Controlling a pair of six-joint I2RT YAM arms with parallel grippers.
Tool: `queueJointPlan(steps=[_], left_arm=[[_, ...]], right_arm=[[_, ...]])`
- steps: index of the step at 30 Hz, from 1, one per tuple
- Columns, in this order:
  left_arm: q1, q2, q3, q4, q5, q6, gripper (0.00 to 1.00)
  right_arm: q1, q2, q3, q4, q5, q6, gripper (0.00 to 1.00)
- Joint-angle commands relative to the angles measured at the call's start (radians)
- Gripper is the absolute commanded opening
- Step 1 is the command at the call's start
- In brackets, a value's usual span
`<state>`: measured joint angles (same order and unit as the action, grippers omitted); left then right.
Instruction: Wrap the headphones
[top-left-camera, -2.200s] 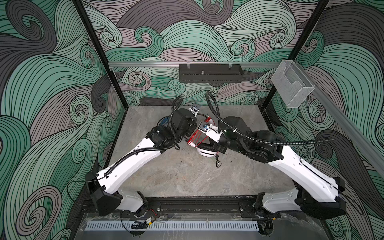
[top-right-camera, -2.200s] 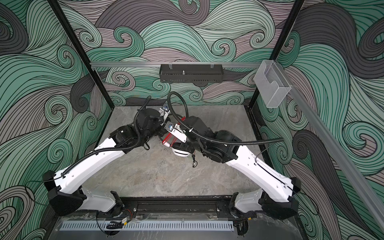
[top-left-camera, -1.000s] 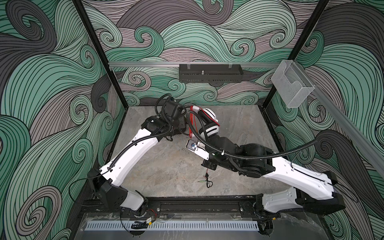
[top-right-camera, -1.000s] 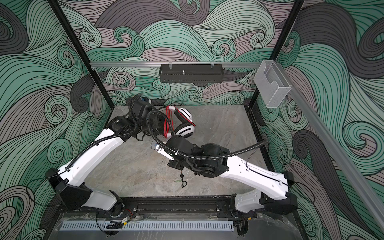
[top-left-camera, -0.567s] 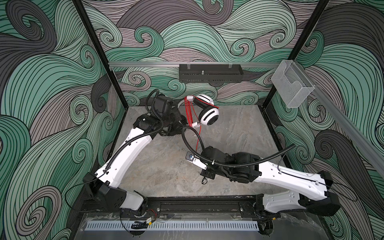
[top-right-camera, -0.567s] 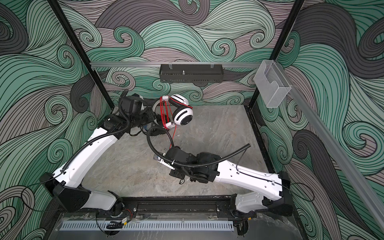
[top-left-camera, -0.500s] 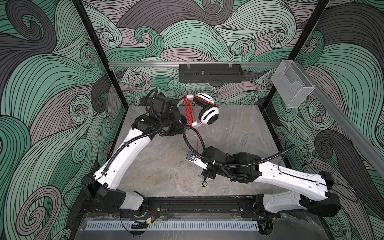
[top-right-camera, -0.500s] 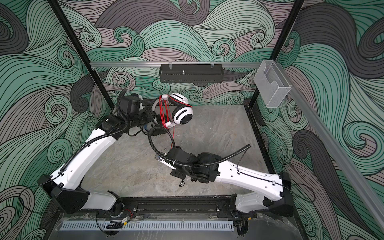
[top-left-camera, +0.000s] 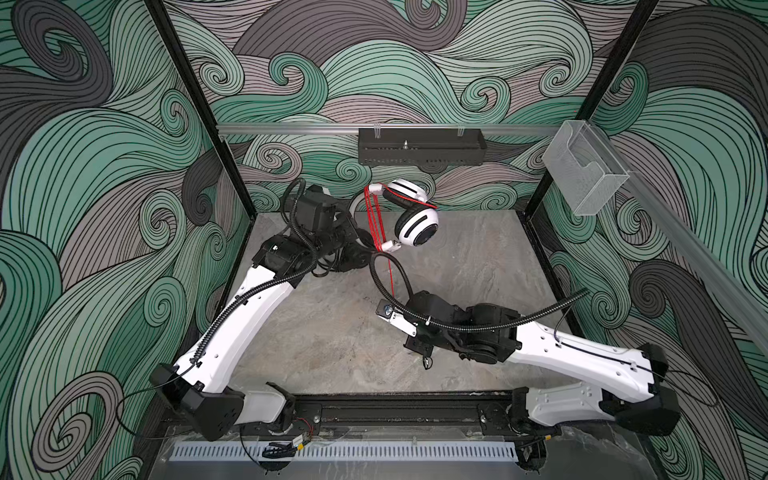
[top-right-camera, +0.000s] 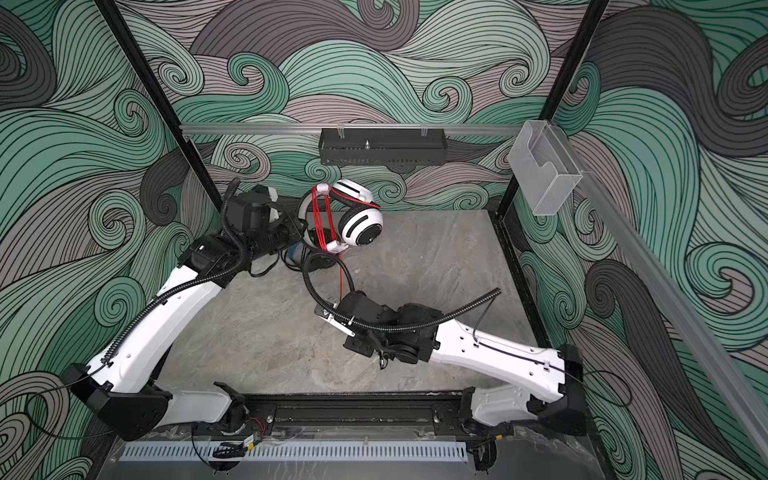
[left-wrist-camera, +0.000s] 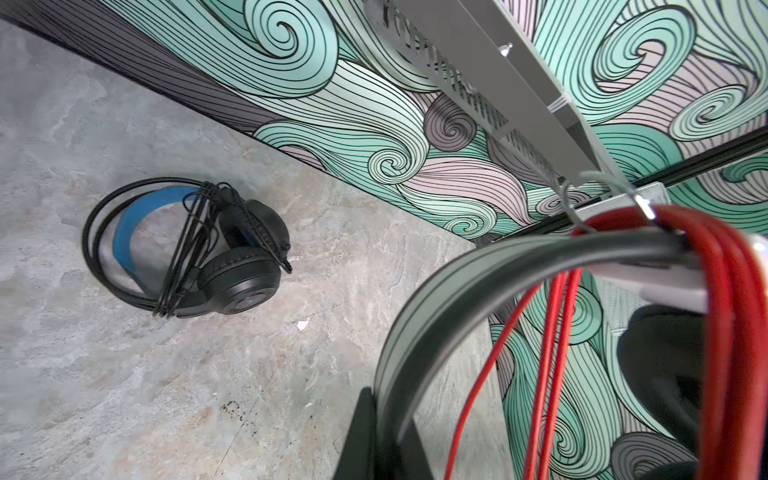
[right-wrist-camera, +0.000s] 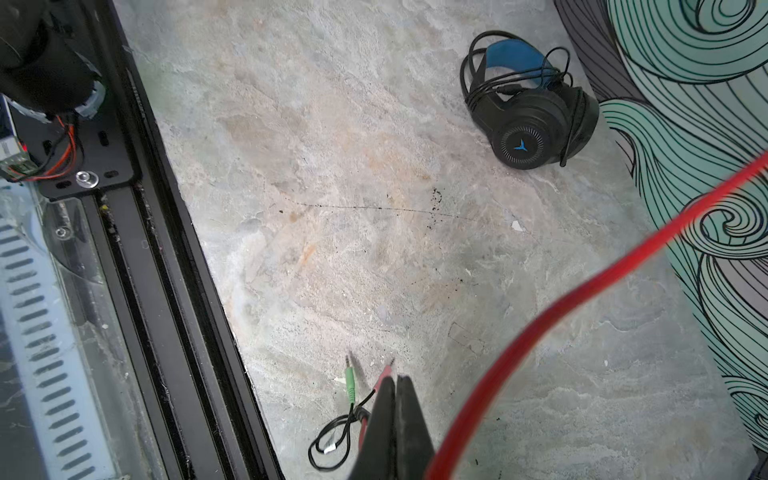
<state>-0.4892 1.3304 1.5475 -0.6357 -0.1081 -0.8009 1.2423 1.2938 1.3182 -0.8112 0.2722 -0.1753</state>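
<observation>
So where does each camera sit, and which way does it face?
Top views: high at the front, down on both arms; left gripper holds the white-and-black headset.
Left wrist: past the held headband to the black headset on the table; both fingers show.
Right wrist: down at the table; right gripper shut on the red cable.
Both wrist views share the black headset.

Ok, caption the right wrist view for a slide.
Shut right gripper pinches thin red cable; black over-ear headset, cable wrapped, lies on grey stone tabletop.
</observation>
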Motion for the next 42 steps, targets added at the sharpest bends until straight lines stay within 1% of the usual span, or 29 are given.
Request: queueJointPlan(steps=[1,6,11,15,18,22,26,28,30,32,37,40,42], left_arm=[[0.008,-0.019,0.008,0.096,-0.106,-0.003,0.0],[0.006,0.034,0.008,0.108,-0.211,-0.008,0.0],[-0.001,0.085,0.037,0.11,-0.227,-0.027,0.0],[-0.032,0.129,0.058,0.094,-0.29,0.05,0.0],[-0.076,0.136,0.047,0.094,-0.379,0.167,0.0],[-0.149,0.106,-0.026,0.124,-0.535,0.392,0.0],[-0.209,0.031,-0.114,0.175,-0.577,0.597,0.0],[-0.235,0.008,-0.145,0.179,-0.57,0.695,0.0],[-0.249,-0.007,-0.164,0.16,-0.544,0.754,0.0],[-0.261,-0.025,-0.183,0.14,-0.51,0.81,0.0],[-0.277,-0.049,-0.215,0.074,-0.449,0.903,0.0],[-0.279,-0.052,-0.226,0.033,-0.417,0.946,0.0],[-0.281,-0.063,-0.237,0.012,-0.374,0.982,0.0]], right_arm=[[0.016,-0.001,0.069,-0.008,-0.037,0.004,0.0],[0.042,0.031,0.187,-0.054,-0.055,-0.01,0.0],[0.048,0.045,0.242,-0.062,-0.084,-0.012,0.0],[0.048,0.056,0.292,-0.075,-0.102,-0.024,0.0],[0.047,0.076,0.362,-0.111,-0.088,-0.049,0.0],[0.047,0.108,0.471,-0.193,-0.017,-0.126,0.0],[0.046,0.147,0.548,-0.291,0.107,-0.256,0.0],[0.045,0.161,0.559,-0.315,0.187,-0.328,0.0],[0.044,0.166,0.554,-0.314,0.255,-0.395,0.01],[0.035,0.167,0.551,-0.299,0.298,-0.424,0.02],[0.025,0.187,0.569,-0.284,0.405,-0.47,0.03],[0.019,0.188,0.545,-0.253,0.487,-0.521,0.04],[0.013,0.184,0.52,-0.23,0.537,-0.552,0.04]])
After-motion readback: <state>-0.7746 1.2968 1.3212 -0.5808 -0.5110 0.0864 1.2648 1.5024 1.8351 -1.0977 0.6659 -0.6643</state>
